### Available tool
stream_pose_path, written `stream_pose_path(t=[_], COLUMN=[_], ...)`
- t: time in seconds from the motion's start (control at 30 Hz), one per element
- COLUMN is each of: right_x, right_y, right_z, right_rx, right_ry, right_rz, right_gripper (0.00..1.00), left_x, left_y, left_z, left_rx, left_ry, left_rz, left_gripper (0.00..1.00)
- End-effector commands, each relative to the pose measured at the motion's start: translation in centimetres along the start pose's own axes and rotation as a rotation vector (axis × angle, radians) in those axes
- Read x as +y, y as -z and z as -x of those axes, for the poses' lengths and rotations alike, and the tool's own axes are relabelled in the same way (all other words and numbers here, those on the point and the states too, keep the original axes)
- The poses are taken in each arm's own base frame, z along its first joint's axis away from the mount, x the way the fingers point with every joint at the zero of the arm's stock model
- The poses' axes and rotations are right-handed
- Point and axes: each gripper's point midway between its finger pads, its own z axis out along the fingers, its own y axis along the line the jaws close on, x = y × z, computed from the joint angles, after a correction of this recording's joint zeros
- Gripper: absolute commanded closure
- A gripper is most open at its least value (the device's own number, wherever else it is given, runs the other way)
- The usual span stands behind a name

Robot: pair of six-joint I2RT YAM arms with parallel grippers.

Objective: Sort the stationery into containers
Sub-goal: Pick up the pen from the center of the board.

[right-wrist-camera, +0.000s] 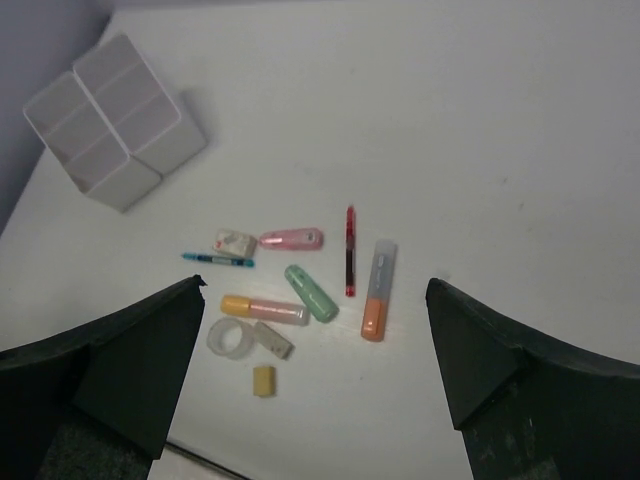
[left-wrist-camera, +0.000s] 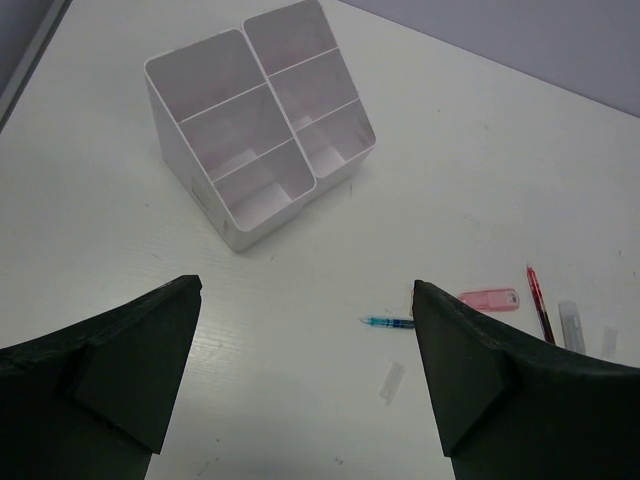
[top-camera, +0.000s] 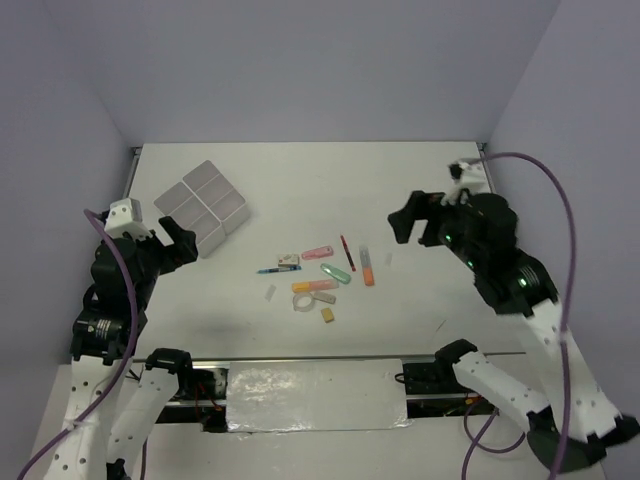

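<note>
A pink marker (top-camera: 317, 252), green marker (top-camera: 335, 273), orange marker (top-camera: 368, 268), red pen (top-camera: 346, 252), blue pen (top-camera: 271, 269), clear tape ring (top-camera: 304, 301) and tan eraser (top-camera: 328, 315) lie clustered mid-way across the white worktop (top-camera: 450, 180). The white plastic block of square trays (top-camera: 203, 205) stands at their ten o'clock. The left pincer (left-wrist-camera: 306, 290) and right pincer (right-wrist-camera: 313, 287) hang wide open, gripping nothing.

The top camera looks steeply down from high behind the near edge over the whole white table (top-camera: 450, 190). Both nearer wrist cameras tilt downward, sharing the white six-compartment plastic tray block (left-wrist-camera: 215, 205) and thin blue pen (left-wrist-camera: 388, 322).
</note>
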Motion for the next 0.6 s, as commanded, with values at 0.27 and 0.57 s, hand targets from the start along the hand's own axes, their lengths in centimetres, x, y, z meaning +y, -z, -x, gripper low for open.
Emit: stream_pose_path(t=[0.27, 0.57], right_x=[2.4, 0.5], right_y=[-16.0, -21.5], right_z=[-13.7, -21.1], right_rx=[0.512, 0.715], right_ry=[0.209, 0.296], right_rz=[-0.048, -0.146], right_gripper=[0.42, 0.47], left_x=[-0.8, -1.4], left_y=[-0.8, -0.9], left_z=[-0.2, -0.3], left_rx=[0.020, 0.024], left_ry=[-0.002, -0.009], left_rz=[-0.032, -0.067], left_gripper=[0.01, 0.01])
